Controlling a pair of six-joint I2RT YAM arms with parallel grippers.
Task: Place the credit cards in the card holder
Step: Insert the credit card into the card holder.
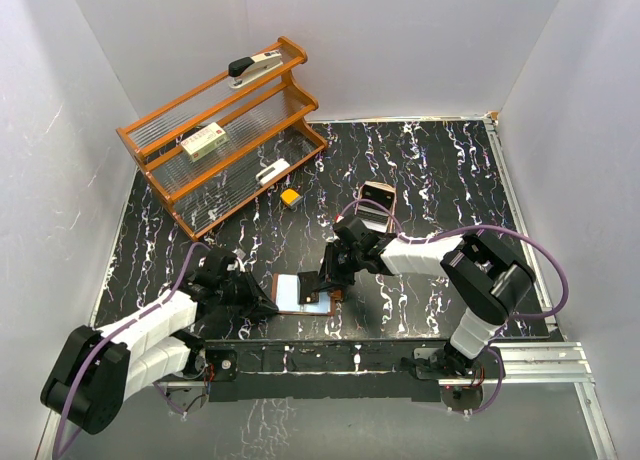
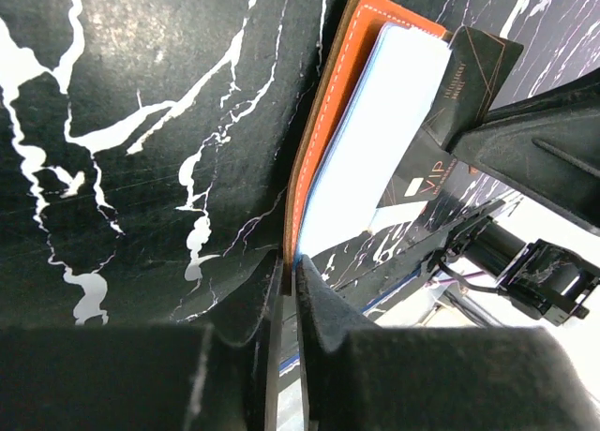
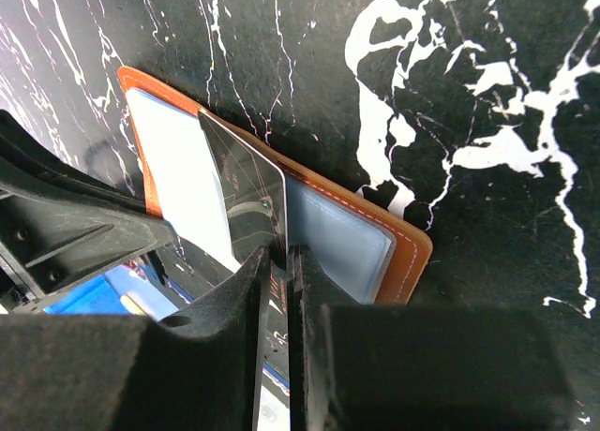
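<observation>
The card holder [image 1: 292,292] lies open on the black marbled table, orange-brown leather with pale blue-grey pockets [image 3: 337,234]. My left gripper [image 1: 265,302] is shut on the holder's left edge; in the left wrist view the orange rim [image 2: 323,122] runs straight into my jaws [image 2: 292,267]. My right gripper [image 1: 325,285] is shut on a credit card [image 3: 246,192], dark, glossy and marked VIP [image 2: 422,183]. The card stands on edge over the open holder, its far end at the left-hand pocket's opening. Whether it is inside the pocket cannot be told.
A wooden three-tier rack [image 1: 225,130] stands at the back left with a stapler [image 1: 255,68] and a small box [image 1: 203,140] on it. A yellow block [image 1: 290,196] and a small brown case holding pale cards [image 1: 378,198] lie behind the holder.
</observation>
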